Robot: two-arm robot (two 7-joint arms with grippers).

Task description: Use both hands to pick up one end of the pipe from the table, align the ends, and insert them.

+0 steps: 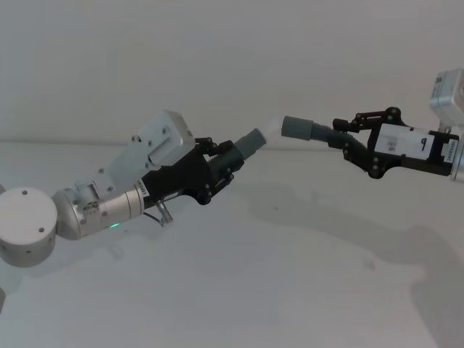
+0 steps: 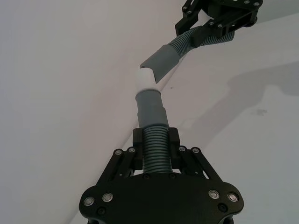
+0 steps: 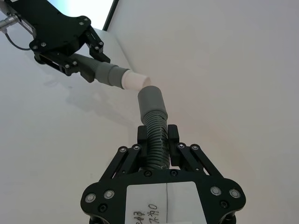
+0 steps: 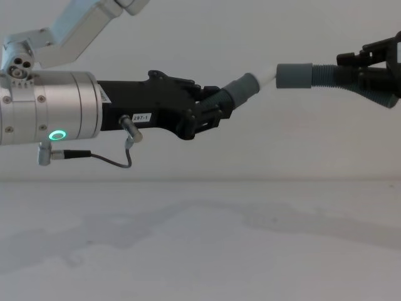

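- Plain matte white desk (image 1: 239, 290): nothing resting on it. Both hose pieces are held in the air above it, so the pickup looks done.
- Left black plastic end effector (image 1: 226, 165), on the silver cylindrical wrist with the green light ring (image 4: 57, 135), is pinching the ribbed part of the dark-grey corrugated hose piece with the narrower cuff (image 2: 152, 107). The grip sits behind the cuff, which leaves the pale tip (image 2: 147, 79) free to enter the socket.
- Right black plastic end effector (image 1: 351, 141) is clamped on the ribbed part of the second dark-grey corrugated hose piece (image 3: 158, 140) in the same way. Its wider smooth grey cuff (image 1: 297, 127) points at the left one.
- The ends meet mid-air between the end effectors: the pale tip is at the wider cuff's mouth, touching or just beside it. Can't tell if it has entered.
- The axes aren't collinear: the left piece angles up, the right runs about level. My read is that the angle needs straightening before the push, or the tip may jam on the rim.
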